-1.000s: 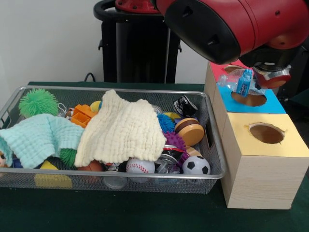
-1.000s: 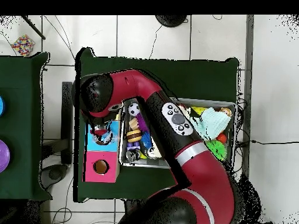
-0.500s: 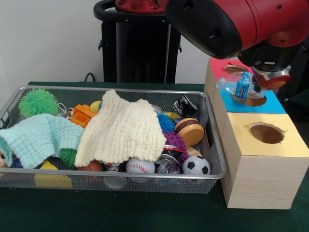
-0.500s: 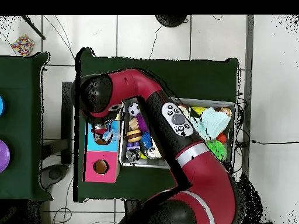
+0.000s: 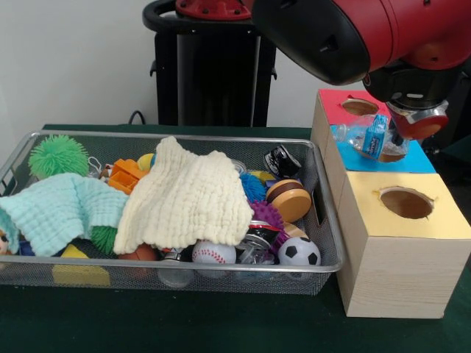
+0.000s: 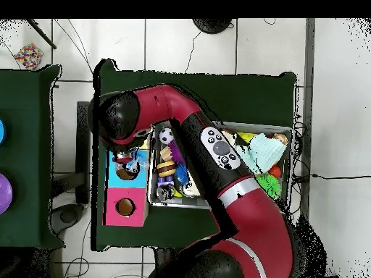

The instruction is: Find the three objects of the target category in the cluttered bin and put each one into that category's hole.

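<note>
My gripper hangs over the round hole of the blue-topped box, shut on a clear plastic bottle with a blue label. The bottle lies tilted across that hole, low against the box top. The silver wire-mesh bin sits left of the boxes, full of toys: a baseball, a soccer ball, a green spiky ball and a toy hamburger. In the overhead view my gripper is above the blue box, beside the bin.
A cream cloth and a mint cloth cover much of the bin's contents. A red-topped box stands behind the blue one and a yellow-topped box in front, each with a round hole. My arm spans the bin in the overhead view.
My gripper has shifted a little sideways with the bottle, still over the blue box's hole. The bin's contents have not moved.
</note>
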Robot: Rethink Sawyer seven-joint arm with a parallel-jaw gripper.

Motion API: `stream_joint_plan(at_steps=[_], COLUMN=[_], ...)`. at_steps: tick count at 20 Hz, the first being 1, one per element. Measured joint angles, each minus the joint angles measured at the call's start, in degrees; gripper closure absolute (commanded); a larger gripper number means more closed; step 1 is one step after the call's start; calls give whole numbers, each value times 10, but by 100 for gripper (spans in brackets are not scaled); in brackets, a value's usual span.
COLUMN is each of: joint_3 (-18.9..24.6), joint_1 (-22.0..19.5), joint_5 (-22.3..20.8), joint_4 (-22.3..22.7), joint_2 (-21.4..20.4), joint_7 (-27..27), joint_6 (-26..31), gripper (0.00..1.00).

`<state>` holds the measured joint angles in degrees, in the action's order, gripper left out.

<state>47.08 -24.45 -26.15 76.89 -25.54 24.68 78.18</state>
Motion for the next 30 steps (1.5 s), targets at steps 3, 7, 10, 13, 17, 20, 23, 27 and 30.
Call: stream_joint_plan(at_steps=[3, 7, 10, 13, 17, 20, 23, 27, 30], joint_3=[-1, -3, -7, -12, -22, -26, -26, -26, -26], joint_1=[0, 0, 1, 4, 10, 14, 17, 19, 20], joint_5=[0, 0, -2, -3, -4, -5, -7, -8, -8], joint_4=[0, 0, 0, 0, 0, 0, 0, 1, 1], joint_2=[0, 0, 0, 0, -1, -3, -5, -7, -7], joint_7=[0, 0, 0, 0, 0, 0, 0, 0, 0], joint_6=[-3, -3, -3, -3, -3, -3, -3, -3, -3], gripper=[100, 100, 100, 100, 100, 100, 100, 100, 100])
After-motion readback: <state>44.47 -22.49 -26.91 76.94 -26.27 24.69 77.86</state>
